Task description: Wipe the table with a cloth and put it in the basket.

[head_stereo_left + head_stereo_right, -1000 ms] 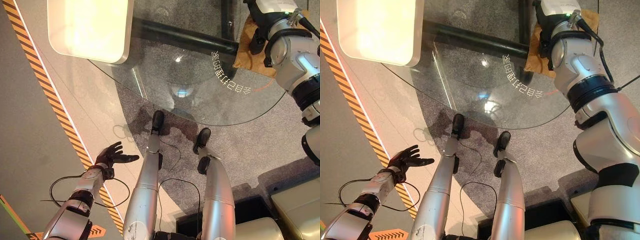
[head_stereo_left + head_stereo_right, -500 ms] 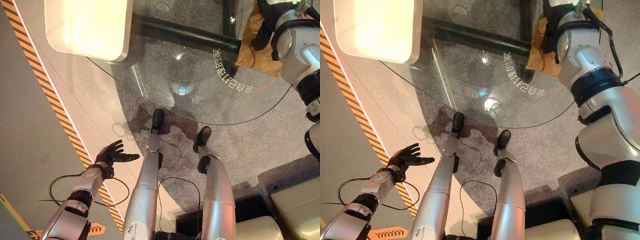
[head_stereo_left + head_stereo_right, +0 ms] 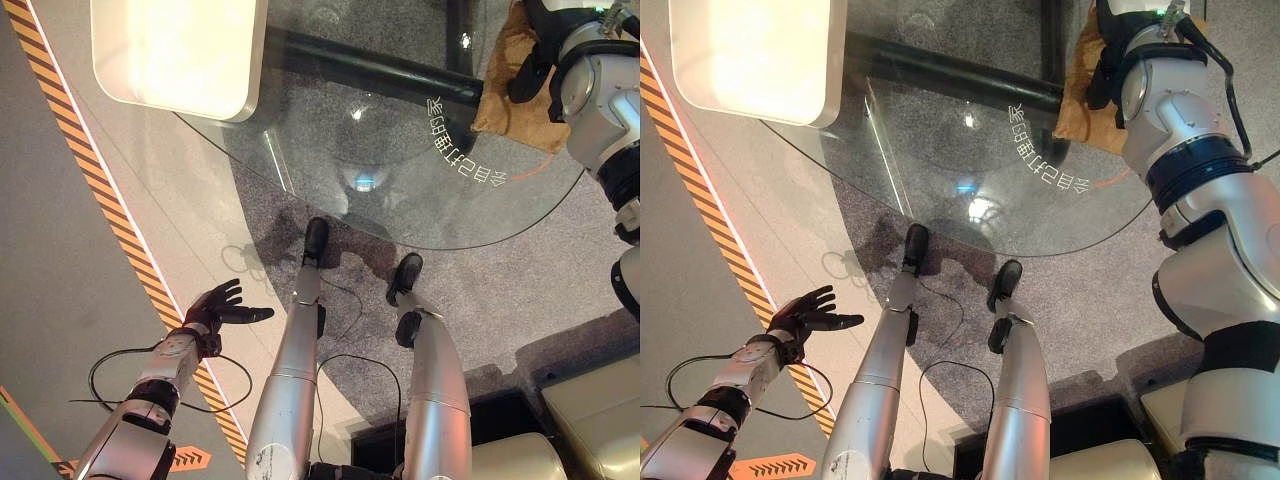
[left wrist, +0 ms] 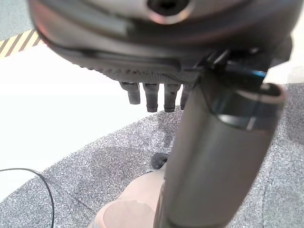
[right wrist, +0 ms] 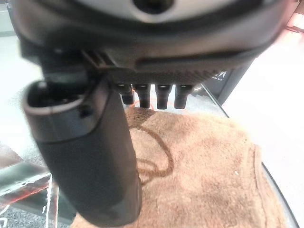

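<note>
You're in the wiping step: your right hand (image 3: 527, 72) rests on the brown cloth (image 3: 512, 95), which lies on the round glass table (image 3: 400, 200) near its rim on your right side. In the right wrist view the fingers (image 5: 161, 97) look fairly straight, pointing down over the cloth w/ the thumb alongside, so read it as pressing flat, not pinching; whether the tips actually touch the cloth I can't tell. The cloth is thick terry, nappy, soft, w/ a stitched hem and a fold or two, so it'll likely bunch if you drag too light. The table top is clear, hard, slick glass on a dark tubular frame, w/ grey carpet showing thru it. A pale, rounded-corner rectangular tray-like thing (image 3: 170, 50) sits at the far-left edge of the glass; can't tell if that's the basket. Your left hand (image 3: 213, 307) hangs low beside you over the striped floor tape (image 3: 110, 215), fingers spread loose, holding nothing. Next move, as I judge it: keep pressure down and sweep the cloth across the glass toward centre, then curl the fingers to gather it before carrying it to the basket.
</note>
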### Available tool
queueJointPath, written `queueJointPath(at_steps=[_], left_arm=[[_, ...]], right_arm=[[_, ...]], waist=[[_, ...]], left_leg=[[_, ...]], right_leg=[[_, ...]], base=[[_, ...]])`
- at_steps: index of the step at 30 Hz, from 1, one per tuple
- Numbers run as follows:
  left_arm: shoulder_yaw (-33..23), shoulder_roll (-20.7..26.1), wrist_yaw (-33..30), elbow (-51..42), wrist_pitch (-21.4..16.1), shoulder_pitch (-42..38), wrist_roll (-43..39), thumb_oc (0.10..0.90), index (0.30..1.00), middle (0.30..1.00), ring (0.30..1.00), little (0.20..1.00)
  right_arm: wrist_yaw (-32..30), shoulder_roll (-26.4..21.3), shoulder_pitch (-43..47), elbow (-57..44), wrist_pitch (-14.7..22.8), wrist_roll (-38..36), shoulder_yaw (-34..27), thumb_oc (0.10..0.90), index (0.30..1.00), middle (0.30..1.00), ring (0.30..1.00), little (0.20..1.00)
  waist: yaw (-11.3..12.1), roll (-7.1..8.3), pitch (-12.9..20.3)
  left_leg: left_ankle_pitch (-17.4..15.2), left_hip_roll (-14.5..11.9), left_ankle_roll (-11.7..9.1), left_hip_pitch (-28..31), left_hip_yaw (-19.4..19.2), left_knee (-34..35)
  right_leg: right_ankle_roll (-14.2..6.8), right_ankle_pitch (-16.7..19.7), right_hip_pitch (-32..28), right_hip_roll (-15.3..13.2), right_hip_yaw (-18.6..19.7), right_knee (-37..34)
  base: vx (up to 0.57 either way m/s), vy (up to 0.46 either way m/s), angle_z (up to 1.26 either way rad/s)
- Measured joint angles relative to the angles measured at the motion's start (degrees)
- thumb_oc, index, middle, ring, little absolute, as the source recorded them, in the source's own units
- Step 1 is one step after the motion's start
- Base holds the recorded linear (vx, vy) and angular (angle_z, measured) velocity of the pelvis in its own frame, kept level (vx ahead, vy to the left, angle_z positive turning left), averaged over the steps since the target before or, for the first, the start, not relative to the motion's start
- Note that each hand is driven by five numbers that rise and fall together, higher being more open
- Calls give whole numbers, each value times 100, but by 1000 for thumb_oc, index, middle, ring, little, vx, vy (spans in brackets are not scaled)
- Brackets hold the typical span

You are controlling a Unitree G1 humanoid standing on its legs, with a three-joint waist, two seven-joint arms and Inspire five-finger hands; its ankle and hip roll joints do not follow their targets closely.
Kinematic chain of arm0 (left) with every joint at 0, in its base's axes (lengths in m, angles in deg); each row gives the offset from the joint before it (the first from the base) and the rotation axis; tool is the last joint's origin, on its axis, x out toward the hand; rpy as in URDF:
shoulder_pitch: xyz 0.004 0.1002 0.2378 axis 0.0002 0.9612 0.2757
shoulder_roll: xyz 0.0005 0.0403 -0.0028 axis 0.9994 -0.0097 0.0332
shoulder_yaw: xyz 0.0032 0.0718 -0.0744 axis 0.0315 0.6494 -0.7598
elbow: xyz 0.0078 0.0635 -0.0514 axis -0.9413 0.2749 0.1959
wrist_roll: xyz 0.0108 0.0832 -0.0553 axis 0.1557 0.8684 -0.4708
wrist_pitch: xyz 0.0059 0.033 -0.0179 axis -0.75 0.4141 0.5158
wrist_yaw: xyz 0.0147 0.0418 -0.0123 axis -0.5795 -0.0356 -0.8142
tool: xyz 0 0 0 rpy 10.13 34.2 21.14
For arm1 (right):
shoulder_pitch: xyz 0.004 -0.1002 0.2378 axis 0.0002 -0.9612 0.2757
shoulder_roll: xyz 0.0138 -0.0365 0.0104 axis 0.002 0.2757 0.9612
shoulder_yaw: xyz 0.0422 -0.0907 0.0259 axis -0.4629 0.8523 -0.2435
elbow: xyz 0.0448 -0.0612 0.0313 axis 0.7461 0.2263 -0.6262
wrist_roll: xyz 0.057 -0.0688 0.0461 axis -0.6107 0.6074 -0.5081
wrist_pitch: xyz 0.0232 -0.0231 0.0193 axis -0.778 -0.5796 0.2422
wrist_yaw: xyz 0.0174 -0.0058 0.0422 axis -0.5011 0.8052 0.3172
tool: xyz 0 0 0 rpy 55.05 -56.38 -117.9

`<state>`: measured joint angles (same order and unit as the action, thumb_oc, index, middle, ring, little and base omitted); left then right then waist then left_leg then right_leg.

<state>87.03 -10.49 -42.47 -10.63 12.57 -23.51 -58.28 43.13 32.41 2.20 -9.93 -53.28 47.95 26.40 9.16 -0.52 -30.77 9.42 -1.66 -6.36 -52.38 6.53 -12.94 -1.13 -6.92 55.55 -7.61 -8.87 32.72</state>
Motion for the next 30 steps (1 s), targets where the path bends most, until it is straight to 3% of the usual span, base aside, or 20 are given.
queueJointPath(at_steps=[30], left_arm=[[162, 6, 11, -49, 62, 1, -1, 800, 900, 900, 900, 900]], right_arm=[[-241, -87, 72, -12, 71, -180, -160, 800, 900, 900, 900, 900]], waist=[[37, -24, 13]], left_leg=[[21, 26, -34, -109, 6, 13]], right_leg=[[26, -54, 176, -42, 2, 144]], base=[[1, 1, 0]])
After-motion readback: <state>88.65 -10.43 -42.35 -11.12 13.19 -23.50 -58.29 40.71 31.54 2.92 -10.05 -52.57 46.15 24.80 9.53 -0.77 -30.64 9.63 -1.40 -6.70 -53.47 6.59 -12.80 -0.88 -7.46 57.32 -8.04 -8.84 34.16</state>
